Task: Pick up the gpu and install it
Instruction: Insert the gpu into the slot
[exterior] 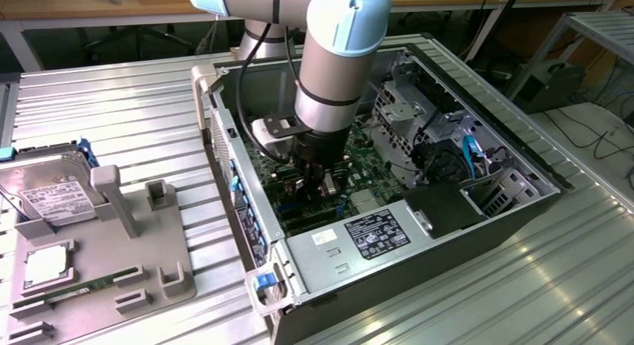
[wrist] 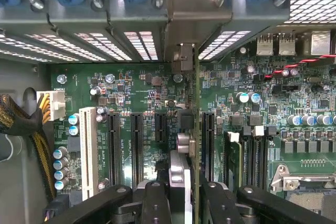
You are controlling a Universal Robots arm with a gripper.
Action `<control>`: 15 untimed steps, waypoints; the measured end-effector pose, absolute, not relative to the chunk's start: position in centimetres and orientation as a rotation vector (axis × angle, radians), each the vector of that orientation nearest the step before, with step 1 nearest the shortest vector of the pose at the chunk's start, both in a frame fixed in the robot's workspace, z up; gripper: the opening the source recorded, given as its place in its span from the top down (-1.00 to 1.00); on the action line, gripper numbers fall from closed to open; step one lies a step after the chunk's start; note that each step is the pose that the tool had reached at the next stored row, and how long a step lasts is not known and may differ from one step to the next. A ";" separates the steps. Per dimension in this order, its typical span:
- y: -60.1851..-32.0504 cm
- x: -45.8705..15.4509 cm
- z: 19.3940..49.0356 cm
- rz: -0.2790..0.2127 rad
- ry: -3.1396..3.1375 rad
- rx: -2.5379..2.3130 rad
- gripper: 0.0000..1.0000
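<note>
My gripper (exterior: 319, 180) is down inside the open computer case (exterior: 515, 148), over the green motherboard (wrist: 142, 93). It is shut on the gpu (wrist: 196, 108), which the wrist view shows edge-on as a thin card standing upright between my two black fingers (wrist: 155, 203). The card runs between the black expansion slots (wrist: 135, 148) toward the case's rear wall. Its silver bracket (wrist: 191, 22) lies against a rear slot opening. Whether the card's lower edge sits in a slot I cannot tell.
On the exterior view's left a grey fixture (exterior: 148, 248) holds a silver hard drive (exterior: 50, 193) and a green RAM stick (exterior: 74, 289). Inside the case are a labelled power supply (exterior: 381, 234), a drive cage (exterior: 416, 115), braided cables (wrist: 21, 124) and a white slot (wrist: 88, 145).
</note>
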State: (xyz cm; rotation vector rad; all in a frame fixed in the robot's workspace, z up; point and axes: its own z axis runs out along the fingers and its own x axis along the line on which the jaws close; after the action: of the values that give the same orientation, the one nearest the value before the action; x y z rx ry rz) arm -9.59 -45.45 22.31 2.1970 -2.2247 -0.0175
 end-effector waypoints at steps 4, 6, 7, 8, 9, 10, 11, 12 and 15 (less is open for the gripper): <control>-45.5 -9.6 22.3 -0.018 -2.225 2.197 0.43; -45.5 -9.6 22.3 -0.017 -2.225 2.197 0.43; -45.5 -9.6 22.3 -0.017 -2.225 2.197 0.43; -45.5 -9.6 22.3 -0.017 -2.225 2.197 0.43; -45.5 -9.6 22.3 -0.018 -2.225 2.197 0.43; -45.5 -9.6 22.3 -0.018 -2.225 2.197 0.43; -45.5 -9.6 22.2 -0.018 -2.225 2.197 0.43; -45.5 -9.6 22.2 -0.017 -2.224 2.197 0.43; -45.5 -9.6 21.9 -0.018 -2.225 2.198 0.43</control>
State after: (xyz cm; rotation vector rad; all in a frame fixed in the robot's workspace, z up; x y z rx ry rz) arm -9.64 -45.45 21.93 2.1977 -2.2246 -0.0176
